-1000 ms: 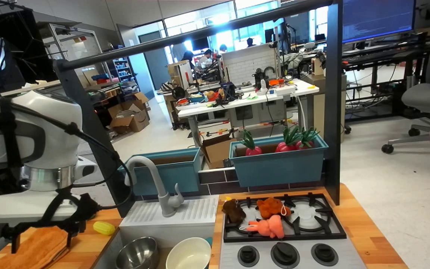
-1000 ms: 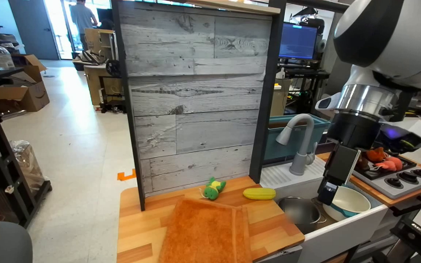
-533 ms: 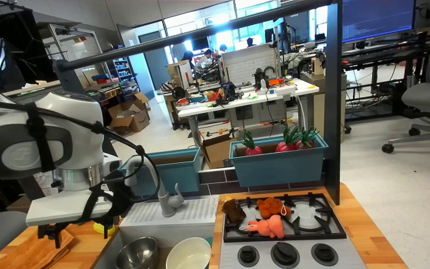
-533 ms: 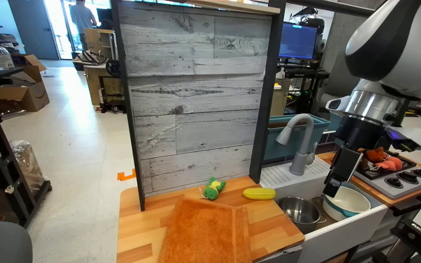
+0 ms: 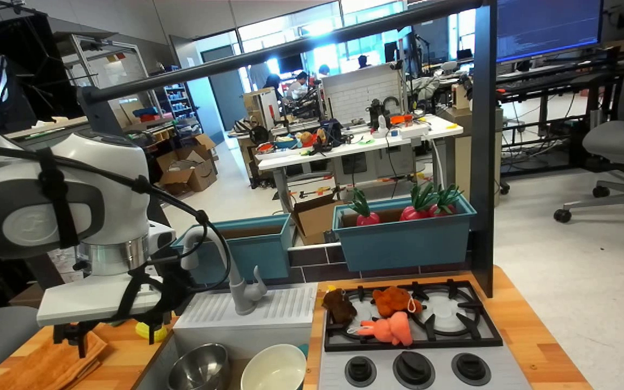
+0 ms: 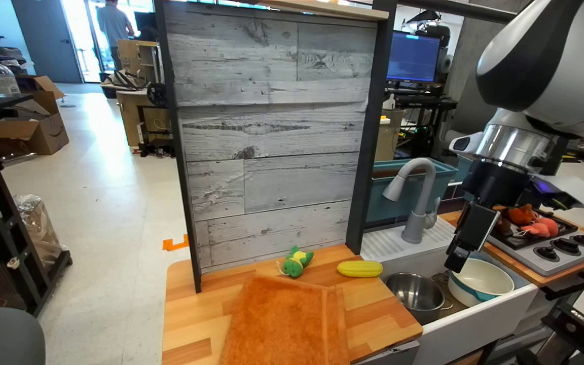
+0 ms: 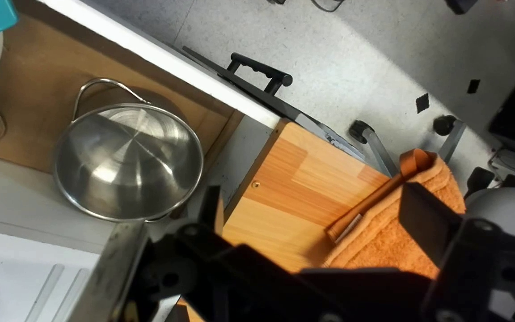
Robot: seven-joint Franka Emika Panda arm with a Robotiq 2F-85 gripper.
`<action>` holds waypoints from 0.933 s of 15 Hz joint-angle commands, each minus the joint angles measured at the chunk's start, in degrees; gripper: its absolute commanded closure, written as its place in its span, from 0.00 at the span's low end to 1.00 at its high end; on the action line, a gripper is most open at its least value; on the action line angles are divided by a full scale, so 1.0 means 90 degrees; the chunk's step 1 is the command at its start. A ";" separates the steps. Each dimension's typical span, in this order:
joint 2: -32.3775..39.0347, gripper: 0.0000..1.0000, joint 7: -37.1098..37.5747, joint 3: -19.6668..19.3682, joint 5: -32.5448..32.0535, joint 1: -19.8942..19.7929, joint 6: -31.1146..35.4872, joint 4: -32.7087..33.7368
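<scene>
- Your end effector (image 7: 315, 203) stands wide, fingers well spread, nothing between them; you touch nothing that shows.
- Wrist view, below and between the fingers: bare worktop (image 7: 300, 179) and one side of the orange towel (image 7: 387, 241).
- Towel lies mostly flat on the worktop, near the sink (image 6: 474, 324). By its pile, likely soft, limp, light, with good friction. Pinch it at an edge or fold; its flat middle gives you little to gather.
- Steel pot (image 7: 130, 163): upright inside the sink, near your fingers in plan but lower. Stiff, smooth, probably slick; thin wall suggests modest weight. Straddle the rim, or use the wire handle (image 7: 103, 81).
- Yellow corn (image 6: 359, 268): on the worktop beside the sink, just past the towel's corner. Looks like rigid plastic, so likely light and prone to roll. Take it squarely across the middle.
- Green plush toy (image 6: 296, 263): just beyond the towel. Should squash easily; grip the body.
- Cream bowl (image 5: 274, 371) sits beside the pot; you can't judge its weight from here.
</scene>
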 commanded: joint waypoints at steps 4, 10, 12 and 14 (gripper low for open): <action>0.0127 0.00 0.0186 0.0252 -0.0340 -0.0233 0.0381 -0.0028; 0.0201 0.00 0.1752 -0.0070 -0.1856 0.0516 0.3051 -0.0020; 0.0334 0.00 0.2597 -0.0566 -0.2557 0.1188 0.3792 0.0075; 0.0547 0.00 0.3302 -0.1398 -0.3131 0.2092 0.4399 0.0220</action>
